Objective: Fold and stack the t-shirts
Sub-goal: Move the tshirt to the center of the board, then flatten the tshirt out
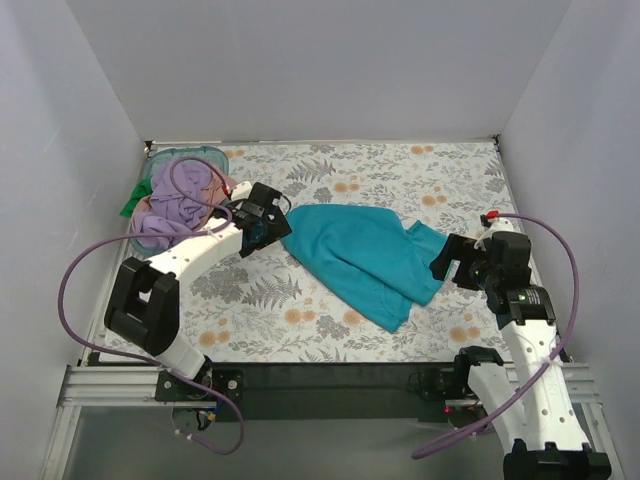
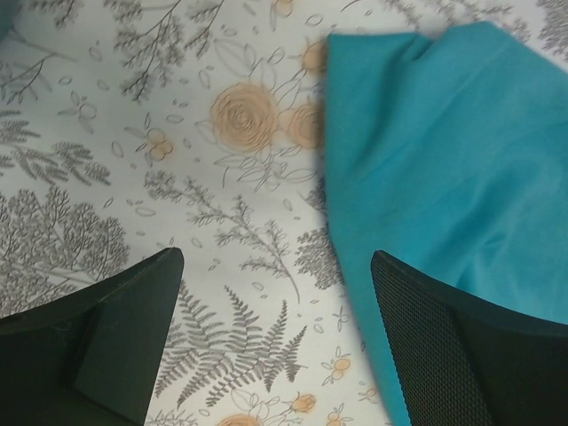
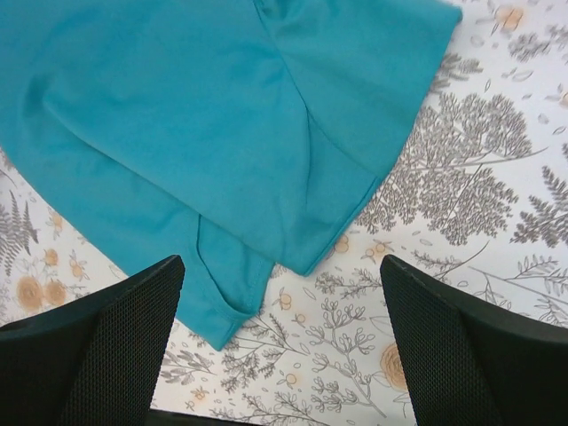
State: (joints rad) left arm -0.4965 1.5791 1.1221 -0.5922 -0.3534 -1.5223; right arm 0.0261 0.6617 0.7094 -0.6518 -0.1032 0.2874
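Left hand (image 1: 262, 222) and right hand (image 1: 452, 262) are both seen spread wide, nothing caught between the fingers. The floral tabletop (image 1: 330, 170) is covered across the middle by the teal-blue t-shirt (image 1: 365, 255), laid out flat-ish with the left hand just off its left edge and the right hand at its right end. Far left, a lavender t-shirt (image 1: 170, 215), a salmon-pink one (image 1: 205, 180) and a green one (image 1: 133, 203) are heaped at the teal plastic basket (image 1: 205, 152).
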